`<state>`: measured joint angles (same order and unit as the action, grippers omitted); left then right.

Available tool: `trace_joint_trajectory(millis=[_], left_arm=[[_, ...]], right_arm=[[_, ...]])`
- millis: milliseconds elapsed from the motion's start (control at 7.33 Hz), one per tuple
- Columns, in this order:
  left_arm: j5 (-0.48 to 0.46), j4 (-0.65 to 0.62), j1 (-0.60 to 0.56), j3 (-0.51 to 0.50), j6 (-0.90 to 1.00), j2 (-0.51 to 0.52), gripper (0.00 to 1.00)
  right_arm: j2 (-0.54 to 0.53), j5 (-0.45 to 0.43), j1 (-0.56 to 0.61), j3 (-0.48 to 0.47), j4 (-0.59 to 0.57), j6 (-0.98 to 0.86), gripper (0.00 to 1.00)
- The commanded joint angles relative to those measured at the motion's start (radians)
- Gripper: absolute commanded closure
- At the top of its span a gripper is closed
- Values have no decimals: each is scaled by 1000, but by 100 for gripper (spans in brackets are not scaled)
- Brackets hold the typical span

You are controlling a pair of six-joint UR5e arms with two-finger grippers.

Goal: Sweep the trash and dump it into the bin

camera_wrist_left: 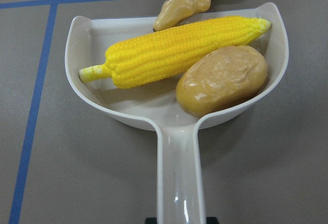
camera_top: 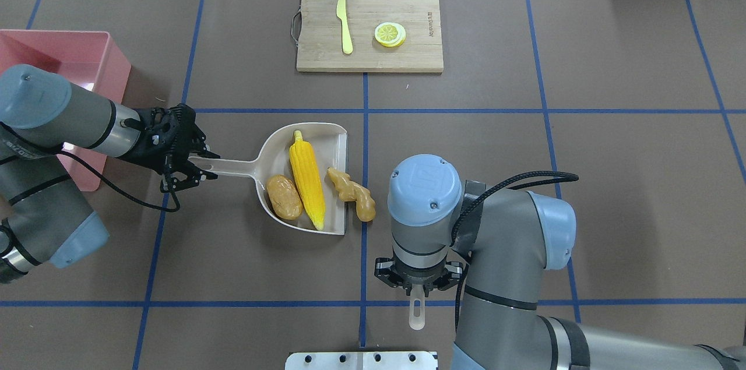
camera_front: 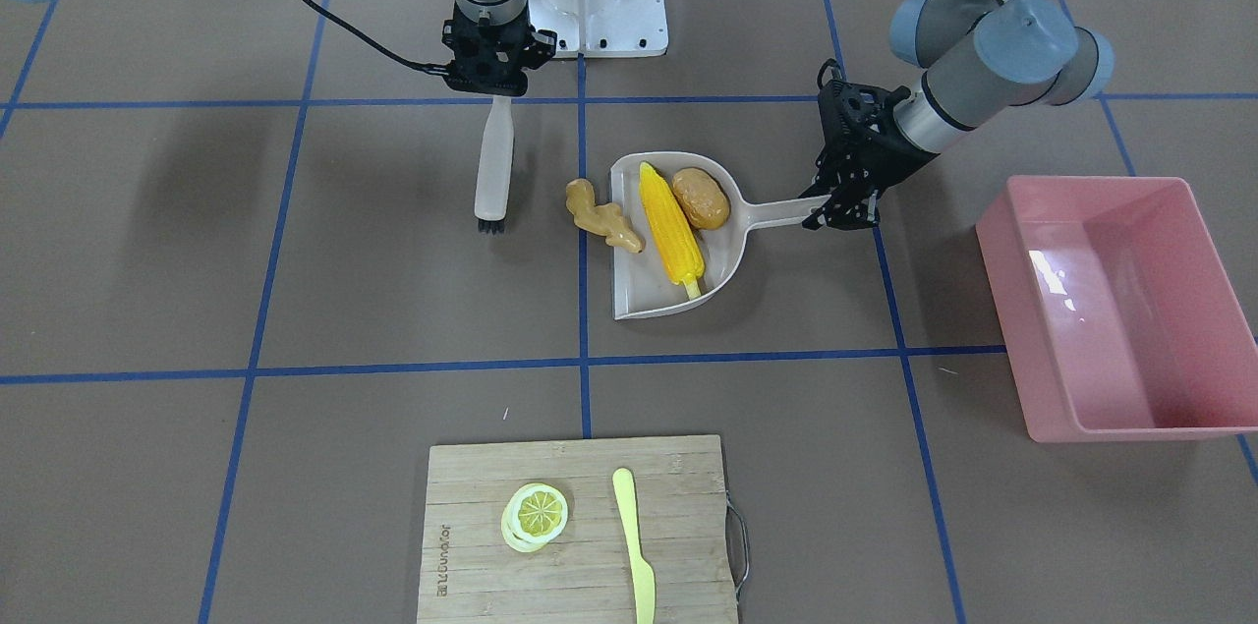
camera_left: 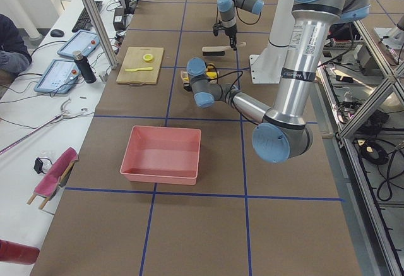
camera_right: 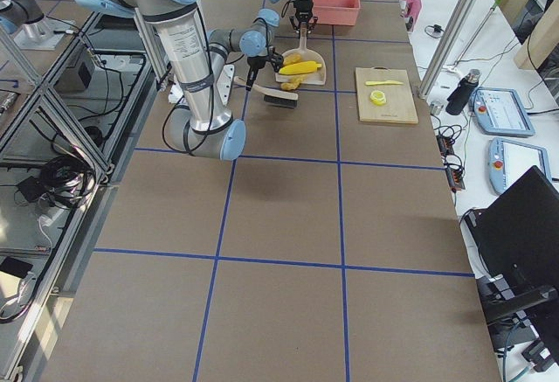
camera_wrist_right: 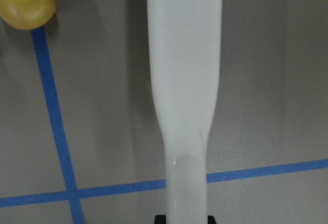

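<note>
Dustpan [camera_wrist_left: 179, 172] sits clamped in left gripper [camera_top: 195, 169] while brush [camera_front: 493, 162], clasped in right gripper [camera_front: 496, 95], should push ginger root [camera_front: 601, 218] squarely inside.

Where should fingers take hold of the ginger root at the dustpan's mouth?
Grip the ginger root across its narrow middle, from straight above: it lies flat, its knobbly ends bulge, and the dustpan lip crowds one end.

Long yellow corn cob [camera_wrist_left: 174, 49]: moulded plastic, pebbled kernels, waxy sheen. Brown oval potato [camera_wrist_left: 223, 78]: glossy, faintly dimpled. Knobbly tan ginger root [camera_front: 601, 218]: smooth, satin. Beige plastic dustpan [camera_wrist_left: 179, 183]: smooth, light gloss along the handle. Large pink plastic tub [camera_front: 1042, 310]: slick walls, bright glare. Pale plastic brush [camera_wrist_right: 184, 55]: smooth, semi-matt handle. Bamboo cutting board [camera_front: 590, 477]: matt, grain showing. Brown table covering [camera_front: 393, 260]: matt.
</note>
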<state>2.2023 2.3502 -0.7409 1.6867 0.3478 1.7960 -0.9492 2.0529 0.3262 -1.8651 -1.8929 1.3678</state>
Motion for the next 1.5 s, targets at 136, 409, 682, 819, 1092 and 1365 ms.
trace_joint_trajectory(millis=[136, 409, 682, 819, 1092, 1365], left_arm=[[0, 9, 0, -2, -7, 0, 100], [0, 18, 0, -2, -18, 0, 100], [0, 23, 0, -4, -20, 0, 100], [0, 29, 0, -4, -21, -1, 100], [0, 47, 0, -7, -44, -1, 100], [0, 66, 0, -9, -58, -6, 100]], right_arm=[[96, -2, -1, 119, 47, -15, 100], [142, -20, 4, 184, 112, -15, 100], [177, -31, 34, 216, 152, -16, 100], [187, -31, 59, 221, 173, -16, 100], [201, -31, 89, 230, 201, -18, 100], [202, -24, 93, 259, 213, -22, 100]])
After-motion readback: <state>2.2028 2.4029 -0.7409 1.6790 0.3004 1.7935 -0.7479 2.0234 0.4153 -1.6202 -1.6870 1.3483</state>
